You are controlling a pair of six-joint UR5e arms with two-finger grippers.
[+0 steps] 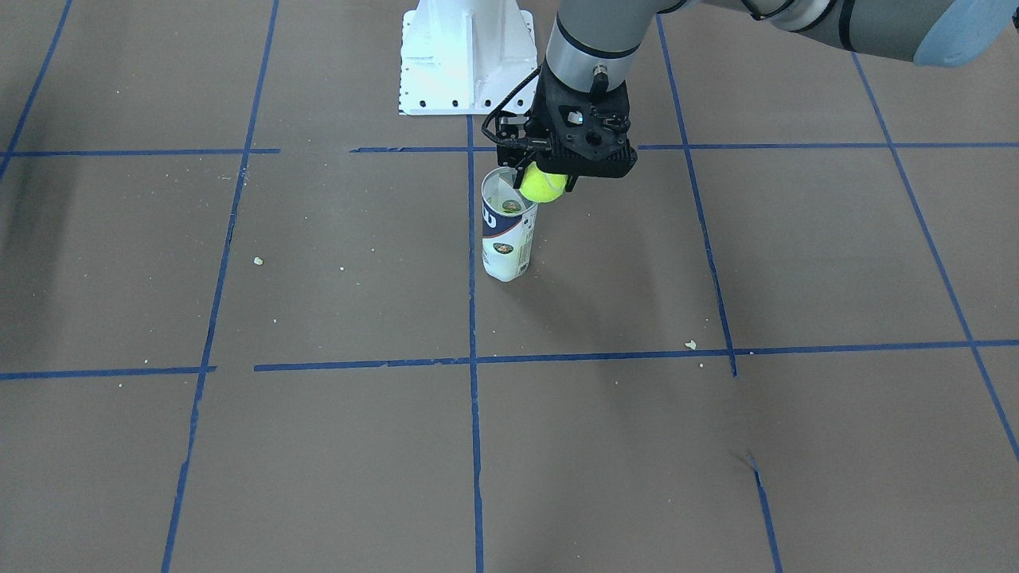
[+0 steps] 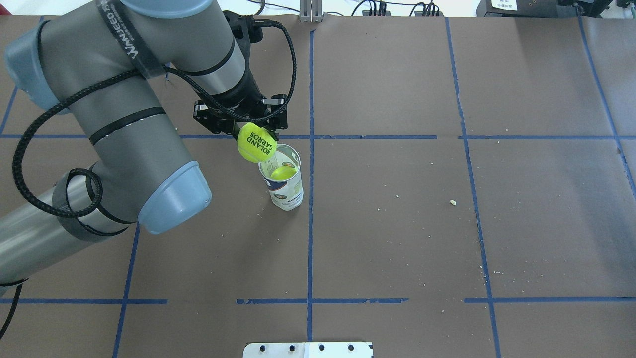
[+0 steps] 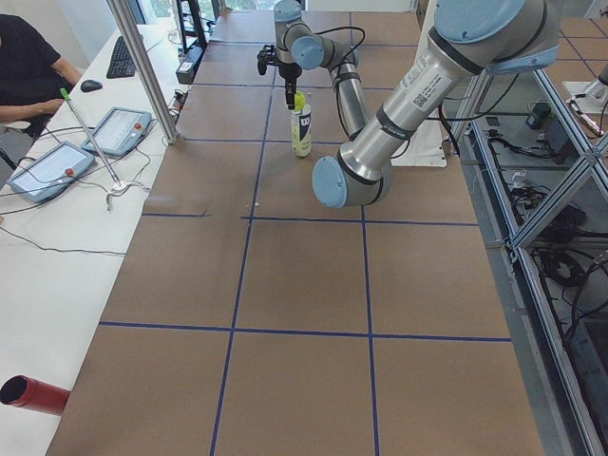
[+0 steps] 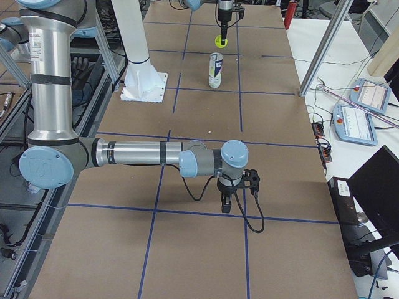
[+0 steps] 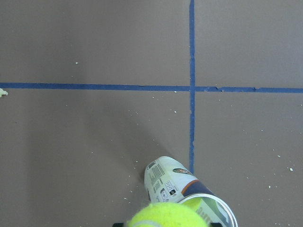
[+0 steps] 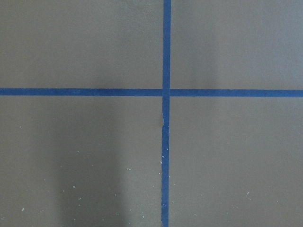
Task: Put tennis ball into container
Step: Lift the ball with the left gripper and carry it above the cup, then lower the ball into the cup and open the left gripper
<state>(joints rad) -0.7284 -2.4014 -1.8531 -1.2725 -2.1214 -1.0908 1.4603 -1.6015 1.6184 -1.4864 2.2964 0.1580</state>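
My left gripper (image 1: 546,180) is shut on the tennis ball (image 2: 257,142), a fuzzy yellow-green ball with dark print. It hangs just above the rim of the container (image 2: 286,190), partly over the opening and offset toward the arm's side. The clear can with its white and navy label stands upright (image 1: 507,239) near a blue tape crossing. Another yellow-green ball (image 2: 282,172) lies inside it. In the left wrist view the held ball (image 5: 168,216) fills the bottom edge, with the can (image 5: 173,182) just beyond. My right gripper (image 4: 235,198) points down far from the can; I cannot tell its state.
The white robot base (image 1: 466,56) stands behind the can. Small crumbs (image 2: 452,202) dot the brown paper with blue tape lines. Beside the table are operator tablets (image 3: 119,128), a metal post (image 3: 142,66) and a red cylinder (image 3: 33,394).
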